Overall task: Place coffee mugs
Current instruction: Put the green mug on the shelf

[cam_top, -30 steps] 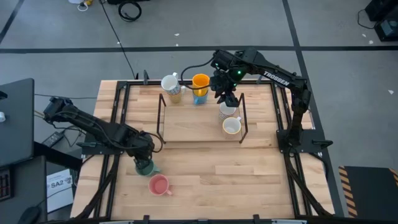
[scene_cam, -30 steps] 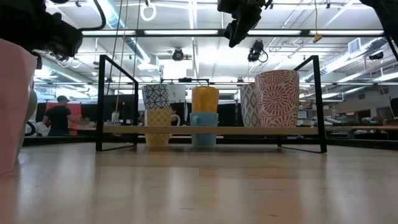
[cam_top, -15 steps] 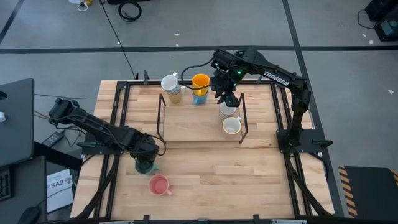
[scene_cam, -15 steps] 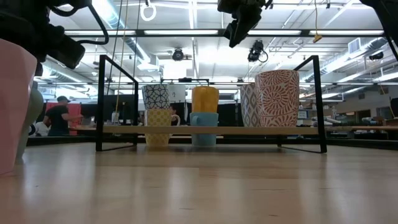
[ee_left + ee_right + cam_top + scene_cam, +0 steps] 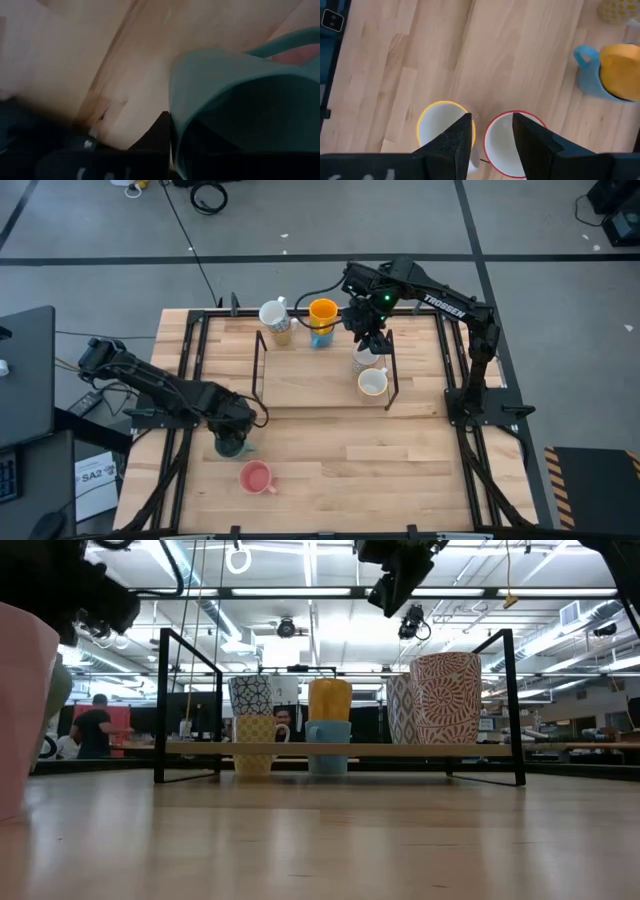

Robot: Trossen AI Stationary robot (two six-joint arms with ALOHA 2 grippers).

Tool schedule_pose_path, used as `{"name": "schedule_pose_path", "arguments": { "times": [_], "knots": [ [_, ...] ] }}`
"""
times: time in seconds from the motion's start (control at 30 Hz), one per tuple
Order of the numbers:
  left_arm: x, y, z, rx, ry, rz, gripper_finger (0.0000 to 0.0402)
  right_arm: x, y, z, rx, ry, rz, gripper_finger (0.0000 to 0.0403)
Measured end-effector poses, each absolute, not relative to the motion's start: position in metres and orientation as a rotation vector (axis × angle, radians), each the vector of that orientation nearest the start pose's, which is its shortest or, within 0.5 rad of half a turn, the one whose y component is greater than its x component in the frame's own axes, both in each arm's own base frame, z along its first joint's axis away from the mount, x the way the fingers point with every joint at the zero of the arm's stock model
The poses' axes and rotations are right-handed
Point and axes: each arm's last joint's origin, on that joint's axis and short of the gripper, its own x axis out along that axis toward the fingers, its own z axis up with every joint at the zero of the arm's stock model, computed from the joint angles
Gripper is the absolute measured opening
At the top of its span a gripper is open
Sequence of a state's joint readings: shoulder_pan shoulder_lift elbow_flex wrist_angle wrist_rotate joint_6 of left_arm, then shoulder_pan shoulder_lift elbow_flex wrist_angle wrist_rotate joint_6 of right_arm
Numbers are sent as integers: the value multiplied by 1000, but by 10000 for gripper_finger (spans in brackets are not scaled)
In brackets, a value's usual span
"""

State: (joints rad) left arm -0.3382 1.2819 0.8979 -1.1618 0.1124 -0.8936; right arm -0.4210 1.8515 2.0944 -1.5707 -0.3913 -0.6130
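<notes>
The green mug stands on the desk just in front of the rack, beside the pink mug. It is plain, glossy and thin-rimmed. The left tool is clamped on its rim, one finger inside. A straight, level lift is called for, so the rim does not slip. The right tool hangs half open, empty, above two white mugs on the rack.

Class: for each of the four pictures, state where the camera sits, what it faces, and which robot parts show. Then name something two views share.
High: overhead, facing the wooden table; both arms.
Low: tabletop level, facing the black metal rack; arms overhead.
Left wrist: left gripper shut on green ceramic mug.
Right wrist: right gripper over red-rimmed white mug.
Shared: orange mug.
</notes>
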Motion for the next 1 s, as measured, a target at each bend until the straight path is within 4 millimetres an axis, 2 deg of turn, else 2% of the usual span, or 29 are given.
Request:
{"name": "schedule_pose_path", "arguments": {
  "times": [0.13, 0.3, 0.47, 0.63, 0.8, 1.0],
  "knots": [
    [185, -66, 250, -507, 1589, 361, 27, 314, -129, 382, -26, 1151, 352, 149],
    [191, -69, 295, -465, 1539, 217, 27, 313, -129, 383, -17, 1141, 359, 149],
    [198, -70, 343, -414, 1366, 54, 27, 302, -128, 391, -17, 1115, 352, 149],
    [207, -53, 378, -341, 1153, 82, 27, 281, -130, 396, -3, 1108, 324, 149],
    [229, -28, 395, -240, 977, 68, 27, 261, -133, 394, 9, 1094, 283, 149],
    [275, 8, 393, -12, 982, 30, 27, 241, -133, 387, -5, 1046, 232, 149]
  ]
}}
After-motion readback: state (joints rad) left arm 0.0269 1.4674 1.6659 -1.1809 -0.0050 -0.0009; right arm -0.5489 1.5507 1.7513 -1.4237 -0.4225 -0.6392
